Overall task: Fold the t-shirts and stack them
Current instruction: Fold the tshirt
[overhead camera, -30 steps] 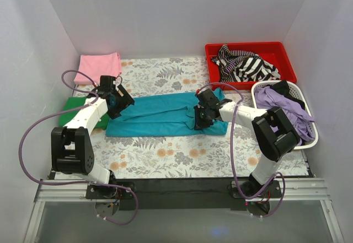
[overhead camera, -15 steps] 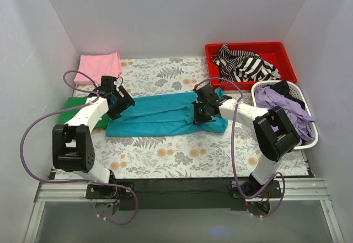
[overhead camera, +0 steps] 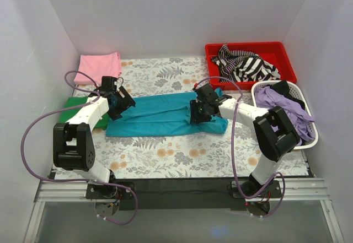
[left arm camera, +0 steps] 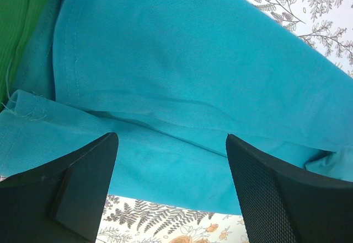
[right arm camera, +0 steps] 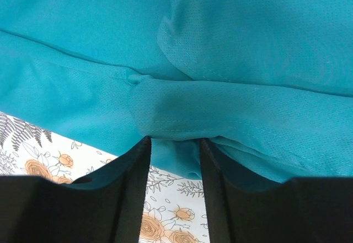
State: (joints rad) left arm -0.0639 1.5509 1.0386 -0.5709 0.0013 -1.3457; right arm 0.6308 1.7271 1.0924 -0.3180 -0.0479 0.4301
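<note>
Your right claw point(right arm camera: 175, 144) is opening just above a fold of the soft teal cloth t-shirt point(overhead camera: 160, 116) near its right end, with the cloth bunched up near it. Your left claw point(left arm camera: 171, 138) hangs low over the shirt's left end, jaws wide apart and gripping nothing. That teal shirt lies stretched left to right across the middle of the floral-covered table point(overhead camera: 165, 155). You have a folded light pink t-shirt point(overhead camera: 99, 65) in the far left corner and a green t-shirt point(overhead camera: 74, 111) by the left edge, just beside the teal one.
</note>
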